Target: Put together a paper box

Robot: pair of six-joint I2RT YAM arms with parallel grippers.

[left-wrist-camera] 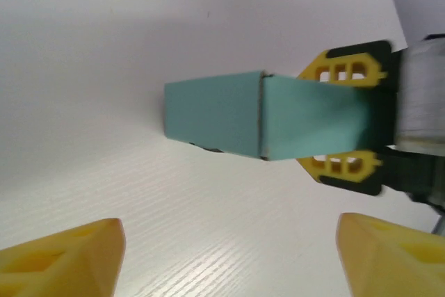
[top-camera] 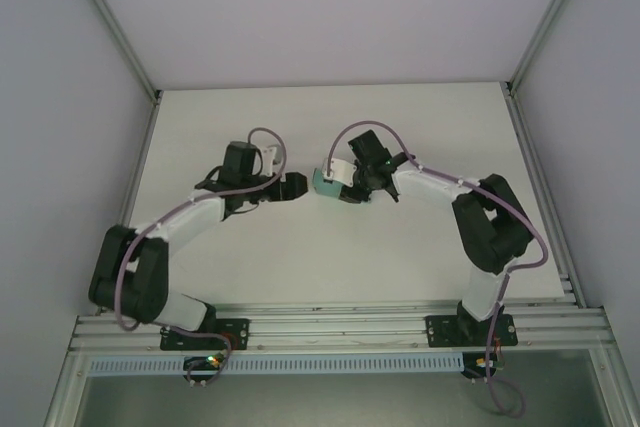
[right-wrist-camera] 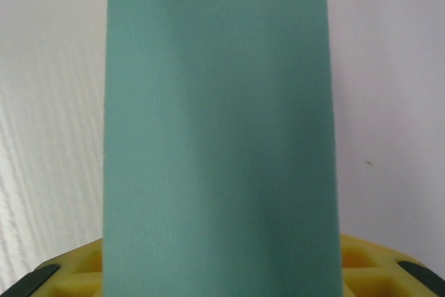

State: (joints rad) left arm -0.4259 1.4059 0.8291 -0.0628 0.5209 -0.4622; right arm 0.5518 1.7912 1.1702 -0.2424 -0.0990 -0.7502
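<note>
I see the right gripper [top-camera: 347, 187] pinching the paper box [top-camera: 325, 184] by one end, near the middle of the table [top-camera: 300, 267]. In the top view its long axis runs 3 to 9 o'clock. The free end points to 9 o'clock, toward the left gripper [top-camera: 296, 187], whose fingers [left-wrist-camera: 62, 255] are spread wide.

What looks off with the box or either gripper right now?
Nothing stands out. The paper box sits straight in the right gripper, its faces smooth, and the left gripper is open, apart from it.
</note>
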